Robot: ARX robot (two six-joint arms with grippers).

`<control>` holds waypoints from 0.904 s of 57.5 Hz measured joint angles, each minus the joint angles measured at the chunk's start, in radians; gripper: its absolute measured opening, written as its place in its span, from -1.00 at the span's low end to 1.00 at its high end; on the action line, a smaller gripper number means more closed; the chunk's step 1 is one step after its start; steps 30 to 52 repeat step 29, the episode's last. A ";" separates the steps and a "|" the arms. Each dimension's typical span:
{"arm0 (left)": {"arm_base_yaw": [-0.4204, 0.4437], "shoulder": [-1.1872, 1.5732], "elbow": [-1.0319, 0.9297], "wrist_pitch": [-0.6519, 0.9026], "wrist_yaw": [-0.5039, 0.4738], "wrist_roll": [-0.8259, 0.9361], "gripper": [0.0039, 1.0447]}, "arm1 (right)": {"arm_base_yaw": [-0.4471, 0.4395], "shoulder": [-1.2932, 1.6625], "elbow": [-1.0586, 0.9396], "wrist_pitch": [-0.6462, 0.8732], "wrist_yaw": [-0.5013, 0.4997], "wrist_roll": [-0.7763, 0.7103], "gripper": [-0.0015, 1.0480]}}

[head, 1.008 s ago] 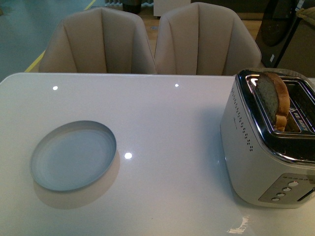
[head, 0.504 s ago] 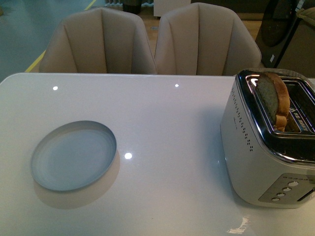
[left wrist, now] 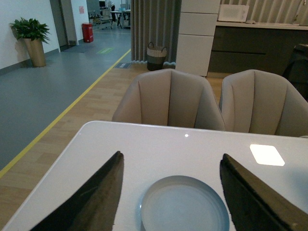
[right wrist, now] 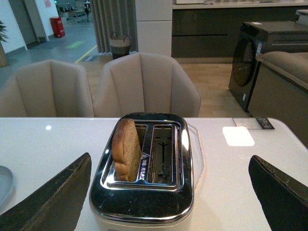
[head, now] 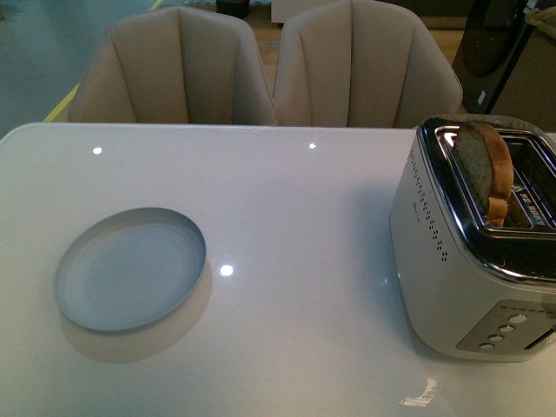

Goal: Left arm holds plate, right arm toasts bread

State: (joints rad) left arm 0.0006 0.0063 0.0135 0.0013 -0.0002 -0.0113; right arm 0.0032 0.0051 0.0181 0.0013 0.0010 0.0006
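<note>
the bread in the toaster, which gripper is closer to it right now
Right. The right gripper is open and faces the toaster, with the bread standing in a slot ahead of its fingers. The left gripper is open over at the plate, away from the toaster.

A shiny white table [head: 304,226] fills the lower part of the front view. Little bright spots of light shine on it. Two soft beige chairs [head: 178,69] stand side by side at its far edge. In the left wrist view, a grey floor [left wrist: 43,96] with a yellow line [left wrist: 72,103] runs up the left side. A plant [left wrist: 30,31] in a pot stands at the upper left. A basket [left wrist: 155,57] sits by grey curtains [left wrist: 154,24] at the top middle.
</note>
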 joint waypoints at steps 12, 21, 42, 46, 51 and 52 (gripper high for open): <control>0.000 0.000 0.000 0.000 0.000 0.002 0.90 | 0.000 0.000 0.000 0.000 0.000 0.000 0.83; 0.000 0.000 0.000 0.000 0.000 0.002 0.87 | 0.000 0.000 0.000 0.000 0.000 0.000 0.83; 0.000 0.000 0.000 0.000 0.000 0.002 0.87 | 0.000 0.000 0.000 0.000 0.000 0.000 0.83; 0.000 0.000 0.000 0.000 0.000 0.002 0.87 | 0.000 0.000 0.000 0.000 0.000 0.000 0.83; 0.000 0.000 0.000 0.000 0.000 0.002 0.87 | 0.000 0.000 0.000 0.000 0.000 0.000 0.83; 0.000 0.000 0.000 0.000 0.000 0.002 0.87 | 0.000 0.000 0.000 0.000 0.000 0.000 0.83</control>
